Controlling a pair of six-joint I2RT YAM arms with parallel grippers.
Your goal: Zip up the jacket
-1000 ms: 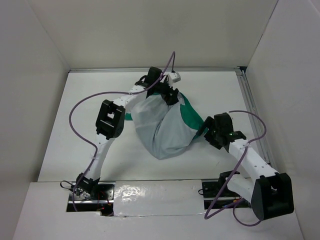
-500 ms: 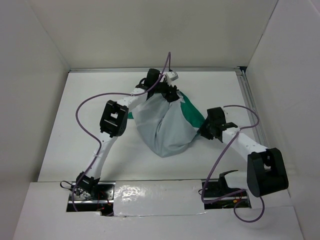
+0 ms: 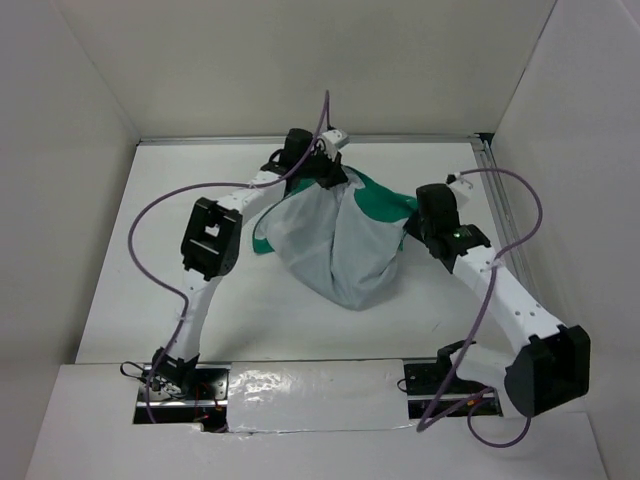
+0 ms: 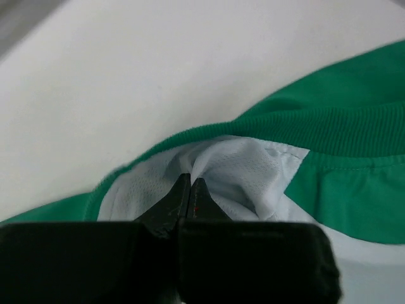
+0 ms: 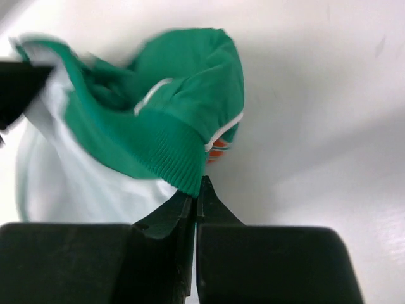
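**Top view.** The jacket (image 3: pixel 335 250) sits bunched near the middle of the table (image 3: pixel 150 260). Its pale lining faces outward, and green shows only along the far, right and left edges. The left gripper (image 3: pixel 326 176) is at the far end of the bundle and the right gripper (image 3: pixel 412 228) is at its right edge. Both touch the cloth. The state of the jaws cannot be read from this height. No zipper track, slider or clean front opening can be made out.

**Left wrist view.** The jaws are closed, tips together, pinching a fold of white mesh lining (image 4: pixel 240 171) just below a green ribbed band (image 4: pixel 329 123). Bare table lies beyond. No zipper teeth are visible near the grip.

**Right wrist view.** The jaws are closed on the lower corner of a green ribbed edge (image 5: pixel 164 149). Above the grip the green cloth is heaped, with thin white piping (image 5: pixel 161 88) across it and a scrap of the orange patch (image 5: pixel 218 149) tucked just beside the ribbing. The left part of this view is blurred and cannot be assessed.

**Progress.** In my judgement the task is at an early, preparatory stage. Both arms hold the garment, but it is crumpled with the lining outward rather than laid flat. Nothing shows the zip engaged or closed at any point. The remaining steps appear to be:
- spread the jacket;
- expose the two front edges;
- find the slider and seat it;
- draw it up.
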